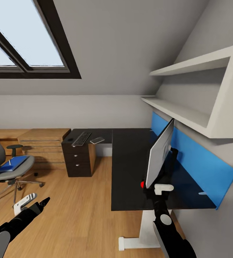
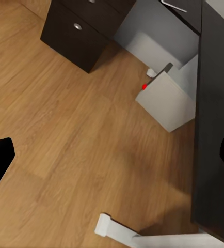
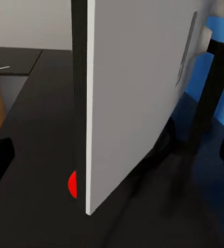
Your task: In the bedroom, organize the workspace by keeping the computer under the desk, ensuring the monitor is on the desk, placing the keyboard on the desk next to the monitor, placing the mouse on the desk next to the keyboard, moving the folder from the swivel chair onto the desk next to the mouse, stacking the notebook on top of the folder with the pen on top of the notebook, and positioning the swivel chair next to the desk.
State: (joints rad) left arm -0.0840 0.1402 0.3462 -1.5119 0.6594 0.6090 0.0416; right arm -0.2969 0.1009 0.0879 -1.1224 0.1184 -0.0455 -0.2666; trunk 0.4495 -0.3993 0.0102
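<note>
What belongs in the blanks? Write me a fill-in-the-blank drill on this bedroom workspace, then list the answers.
1. The monitor stands on the ___ desk.
2. The blue folder lies on the seat of the swivel ___.
3. The keyboard lies on the desk above the black ___ with silver knobs.
4. The computer sits on the floor under the ___.

Missing words: black; chair; drawers; desk

We see both arms as glossy black tubes w/ grey round joint caps, lower corners of head view. Left gripper: white part at the wrist, two black pointed fingers. Right gripper has a white block-like part atop black wrist.
</note>
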